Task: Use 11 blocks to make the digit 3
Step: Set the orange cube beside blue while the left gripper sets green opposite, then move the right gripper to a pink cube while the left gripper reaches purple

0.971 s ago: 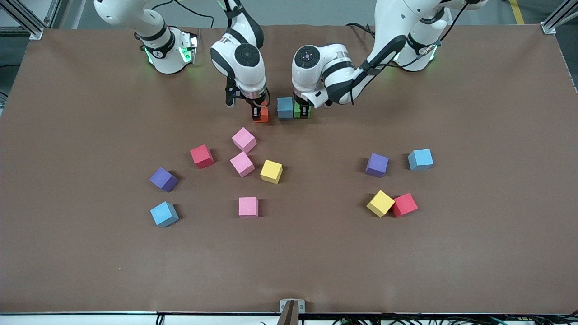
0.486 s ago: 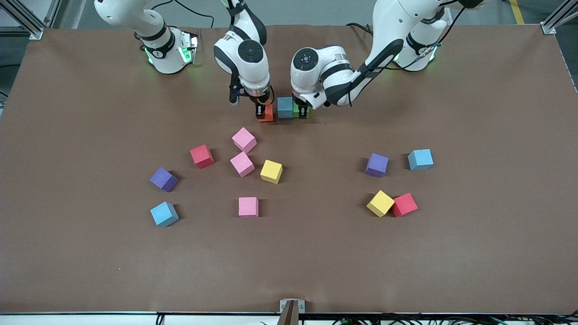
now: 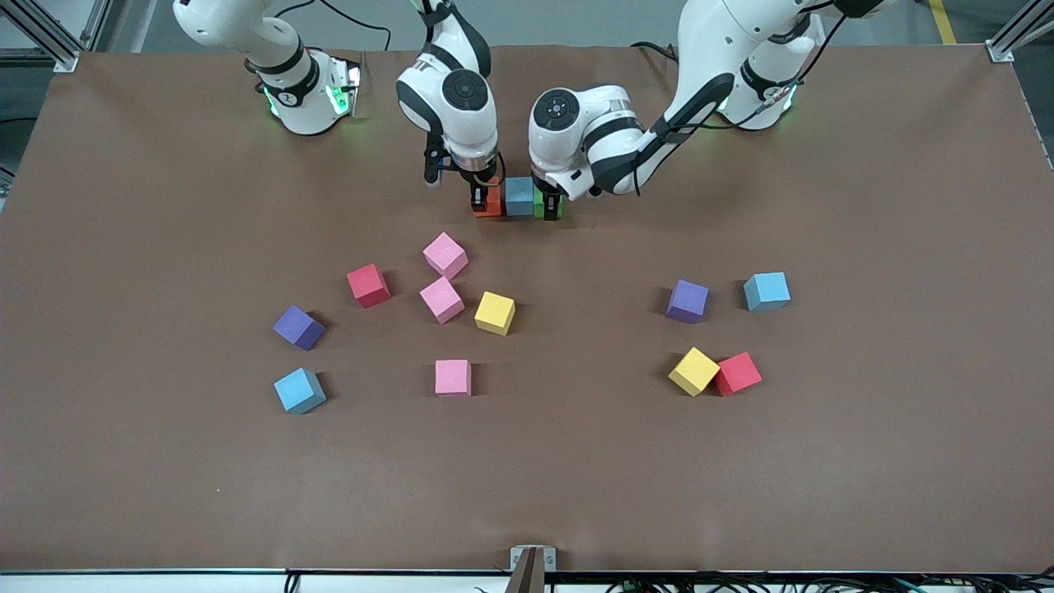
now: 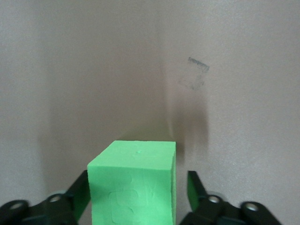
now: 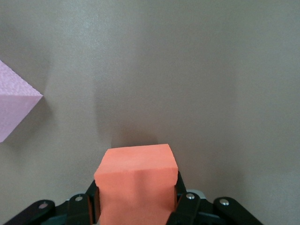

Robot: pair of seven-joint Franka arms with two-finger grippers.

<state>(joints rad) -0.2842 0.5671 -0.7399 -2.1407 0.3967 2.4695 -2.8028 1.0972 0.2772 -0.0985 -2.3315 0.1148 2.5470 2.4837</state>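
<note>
Three blocks stand in a short row on the table near the arms' bases: an orange block [image 3: 492, 203], a blue block [image 3: 519, 196] and a green block [image 3: 543, 204]. My right gripper [image 3: 486, 198] is shut on the orange block [image 5: 136, 178], which sits against the blue one. My left gripper [image 3: 550, 203] is down around the green block [image 4: 133, 187], and its fingers [image 4: 194, 187] stand apart from the block's sides. Other blocks lie loose nearer the front camera.
Toward the right arm's end lie three pink blocks [image 3: 445, 254] [image 3: 441, 299] [image 3: 453, 377], a red [image 3: 368, 285], a yellow [image 3: 495, 313], a purple [image 3: 298, 327] and a light blue [image 3: 300, 390]. Toward the left arm's end lie a purple [image 3: 687, 301], light blue [image 3: 767, 291], yellow [image 3: 693, 371] and red [image 3: 737, 373].
My right gripper carried the orange block sideways up to the blue block. My left gripper opened off the green block, which stays beside the blue one.
</note>
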